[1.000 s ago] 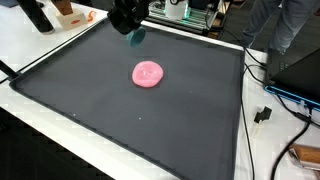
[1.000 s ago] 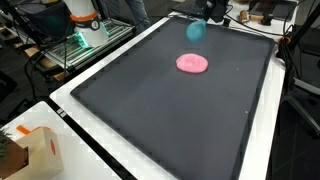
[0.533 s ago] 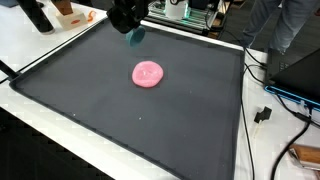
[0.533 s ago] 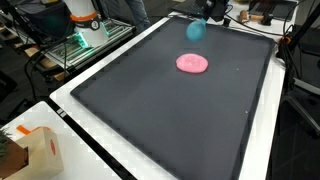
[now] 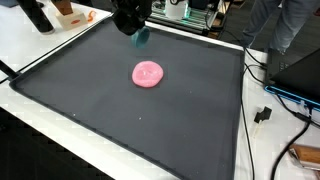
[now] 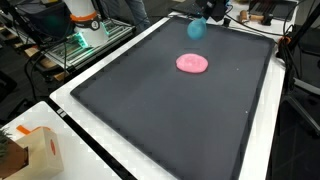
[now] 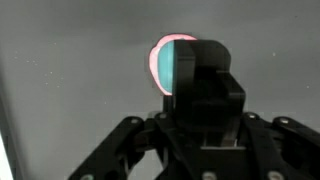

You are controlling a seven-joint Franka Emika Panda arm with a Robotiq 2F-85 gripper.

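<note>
Hanging over the far part of the black rectangular mat (image 5: 90, 110), the black Robotiq gripper (image 5: 133, 28) points downward. Only the wrist end of the arm is in frame, at the top edge of both exterior views. The fingers are clamped on a small teal rounded object (image 5: 142, 39), held clear of the mat surface. A flat pink round disc (image 5: 148, 73) lies near the mat centre, apart from the gripper and nearer the camera. In the wrist view, the teal rounded object (image 7: 178, 65) sits against a dark finger (image 7: 210, 80), and the pink round disc (image 7: 157, 55) shows behind it as a curved rim. The mat rests on a white table (image 5: 30, 45). A cream cardboard box (image 6: 35, 150) stands at a near table corner.
</note>
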